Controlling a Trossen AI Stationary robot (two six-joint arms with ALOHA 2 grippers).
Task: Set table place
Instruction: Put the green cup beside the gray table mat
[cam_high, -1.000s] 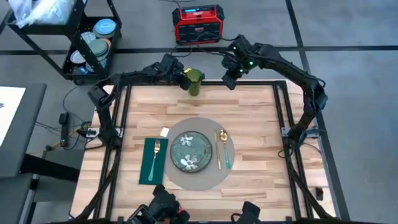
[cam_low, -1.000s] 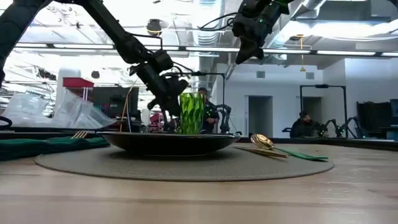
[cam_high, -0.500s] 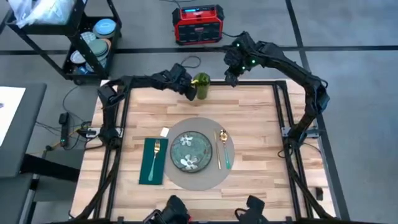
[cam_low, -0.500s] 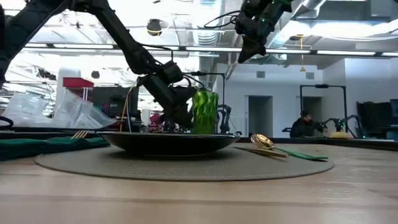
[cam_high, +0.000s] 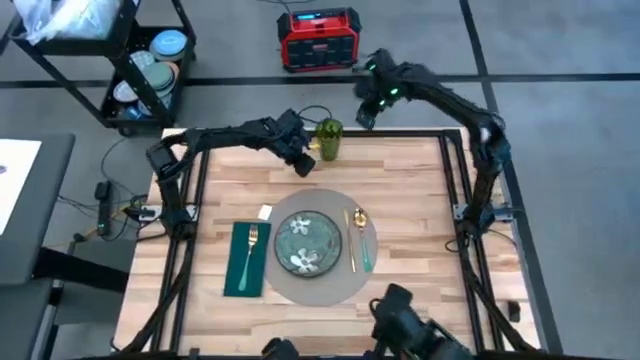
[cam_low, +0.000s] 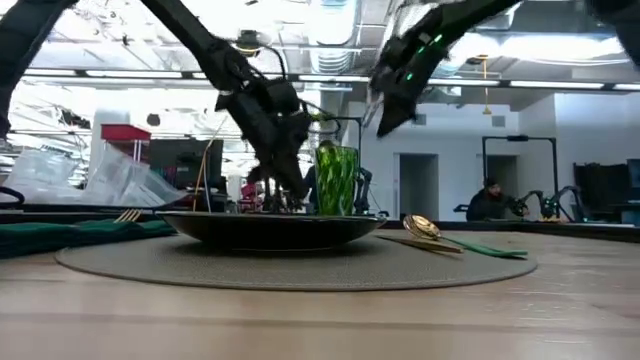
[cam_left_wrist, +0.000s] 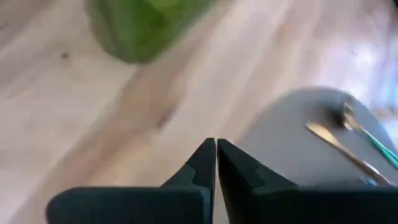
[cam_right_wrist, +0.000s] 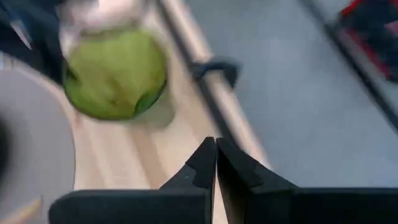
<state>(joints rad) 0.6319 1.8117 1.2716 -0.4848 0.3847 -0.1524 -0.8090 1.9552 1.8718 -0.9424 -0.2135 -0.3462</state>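
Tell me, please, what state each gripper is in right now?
Left gripper: shut, empty, beside the green glass.
Right gripper: shut, empty, above the table's far edge.

Plate (cam_high: 308, 243) on place (cam_high: 340, 285), fork (cam_high: 250, 253) left

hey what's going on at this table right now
A two-armed robot is laying a place setting. On the round mat sit a green floral plate and gold cutlery, with a fork on the green cloth beside it. A green glass stands at the table's far edge. The left gripper, fingers shut, is beside the glass, not holding it. The right gripper hovers over the far edge, also shut.
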